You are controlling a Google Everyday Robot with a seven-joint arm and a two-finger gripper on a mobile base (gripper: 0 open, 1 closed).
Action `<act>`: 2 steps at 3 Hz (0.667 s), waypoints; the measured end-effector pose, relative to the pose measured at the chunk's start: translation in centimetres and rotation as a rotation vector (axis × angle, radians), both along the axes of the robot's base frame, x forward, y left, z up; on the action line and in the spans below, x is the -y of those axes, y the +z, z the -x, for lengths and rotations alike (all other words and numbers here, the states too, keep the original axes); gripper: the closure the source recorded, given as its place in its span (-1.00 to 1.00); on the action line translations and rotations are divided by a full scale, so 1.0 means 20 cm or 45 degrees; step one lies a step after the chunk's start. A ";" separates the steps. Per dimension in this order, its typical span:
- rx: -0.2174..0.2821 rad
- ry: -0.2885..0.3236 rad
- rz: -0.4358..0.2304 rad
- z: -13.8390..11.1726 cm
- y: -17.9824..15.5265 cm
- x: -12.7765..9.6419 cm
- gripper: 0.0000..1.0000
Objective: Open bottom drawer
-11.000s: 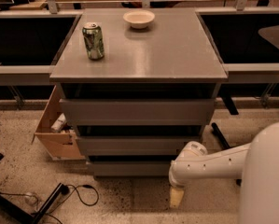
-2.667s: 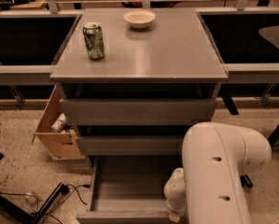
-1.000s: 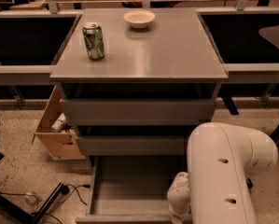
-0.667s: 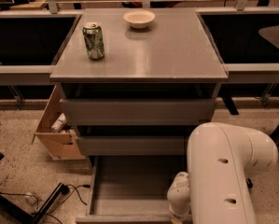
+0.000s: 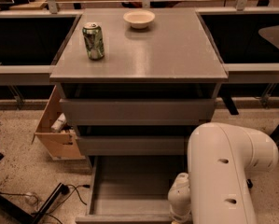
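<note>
Progress is judged to be nearly complete: the bottom drawer (image 5: pixel 129 188) is seen pulled well out toward the near side, below the two shut grey fronts above it, and its plain grey tray is laid bare. Little is thought to be left beyond drawing the arm clear.

The pincer (image 5: pixel 179 213) is placed at the near right corner of the drawer, by its front edge, under the bulky white arm (image 5: pixel 227 171). Whether it is open or closed, or has hold of the drawer front, cannot be told, since it is cut off at the lower border. The drawer's front face is likewise mostly cut off, and its right wall is hidden behind the arm, so full travel cannot be confirmed. On the counter (image 5: pixel 176 50) a green can (image 5: pixel 93 41) and a white bowl (image 5: pixel 139 18) are seen standing apart, at the far left and far middle.
</note>
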State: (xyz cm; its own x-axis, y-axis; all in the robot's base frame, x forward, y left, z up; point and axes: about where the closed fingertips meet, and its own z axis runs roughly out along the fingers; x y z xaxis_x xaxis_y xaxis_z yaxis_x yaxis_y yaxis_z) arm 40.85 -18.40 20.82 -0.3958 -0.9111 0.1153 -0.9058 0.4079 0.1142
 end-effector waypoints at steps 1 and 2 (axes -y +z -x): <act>0.000 0.000 0.000 0.00 0.00 0.00 -1.00; -0.041 0.012 -0.016 0.10 -0.06 0.02 -1.00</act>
